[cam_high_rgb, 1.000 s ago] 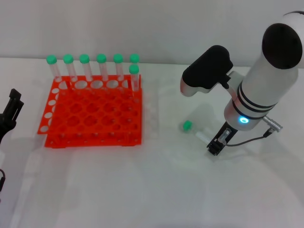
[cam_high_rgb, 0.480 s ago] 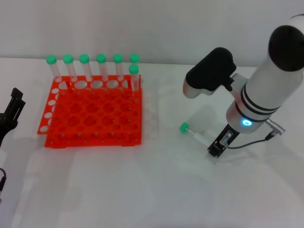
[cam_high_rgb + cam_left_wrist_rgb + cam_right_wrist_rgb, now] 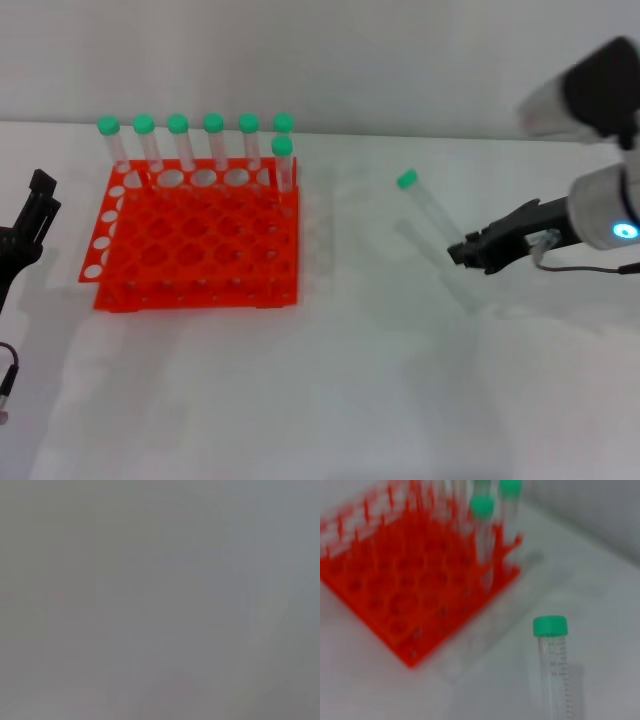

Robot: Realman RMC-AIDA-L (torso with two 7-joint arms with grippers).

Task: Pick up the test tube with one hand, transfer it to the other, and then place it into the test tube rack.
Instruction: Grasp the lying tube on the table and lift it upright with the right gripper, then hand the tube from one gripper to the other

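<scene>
My right gripper (image 3: 462,252), on the blue-lit arm, is shut on the lower end of the test tube (image 3: 428,208). It holds the tube tilted above the table, green cap up, to the right of the rack. The tube also shows in the right wrist view (image 3: 553,670). The orange-red test tube rack (image 3: 195,240) stands at the left of the table with several green-capped tubes (image 3: 213,140) along its back row, and it shows in the right wrist view (image 3: 415,590). My left gripper (image 3: 28,232) is at the far left edge, beside the rack.
The white table (image 3: 330,390) spreads in front of and between the rack and my right arm. A cable (image 3: 8,380) hangs at the lower left edge. The left wrist view shows only flat grey.
My right gripper has lifted the tube off the table and swung up and to the right, turning the tube from lying to tilted with its cap up. The left gripper barely moved.
</scene>
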